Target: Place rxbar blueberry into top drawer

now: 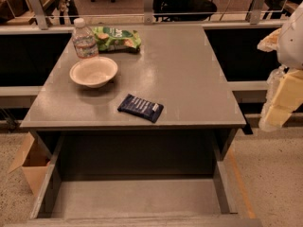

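Blocky pale gripper [282,100] at right edge, below a rounded white arm [293,37].

- One camera, high and near, looks down over the shallow grey metal top drawer [137,197] onto the grey desk [189,79].
- The pale gripper [280,105] shows at the right edge.

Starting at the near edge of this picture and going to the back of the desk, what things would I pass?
top drawer, open → rxbar blueberry → bowl → green snack bag. The gripper hangs at the right edge of the view, beside the desk.
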`<state>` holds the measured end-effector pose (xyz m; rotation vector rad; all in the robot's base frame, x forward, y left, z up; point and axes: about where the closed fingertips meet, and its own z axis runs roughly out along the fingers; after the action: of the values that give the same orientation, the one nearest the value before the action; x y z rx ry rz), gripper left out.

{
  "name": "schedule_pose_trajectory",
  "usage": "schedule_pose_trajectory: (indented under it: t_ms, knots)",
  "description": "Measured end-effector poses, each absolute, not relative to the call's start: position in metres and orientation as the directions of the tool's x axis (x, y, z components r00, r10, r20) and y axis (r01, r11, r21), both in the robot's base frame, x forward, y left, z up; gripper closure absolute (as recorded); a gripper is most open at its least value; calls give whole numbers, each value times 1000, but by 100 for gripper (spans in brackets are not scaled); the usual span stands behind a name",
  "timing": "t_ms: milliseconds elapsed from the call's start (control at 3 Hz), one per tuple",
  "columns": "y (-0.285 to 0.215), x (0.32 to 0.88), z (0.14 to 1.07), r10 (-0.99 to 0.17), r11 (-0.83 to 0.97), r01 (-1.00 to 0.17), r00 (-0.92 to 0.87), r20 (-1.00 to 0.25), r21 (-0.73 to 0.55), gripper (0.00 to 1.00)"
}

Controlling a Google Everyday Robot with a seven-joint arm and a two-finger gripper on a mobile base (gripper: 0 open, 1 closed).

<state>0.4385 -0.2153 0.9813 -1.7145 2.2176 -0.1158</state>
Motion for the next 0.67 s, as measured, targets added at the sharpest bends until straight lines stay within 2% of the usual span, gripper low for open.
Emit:
schedule_pose_trajectory:
  t_ms: [667]
  knots:
    - [-210, 451, 977, -940, 309, -922, -259, -221, -233, 0]
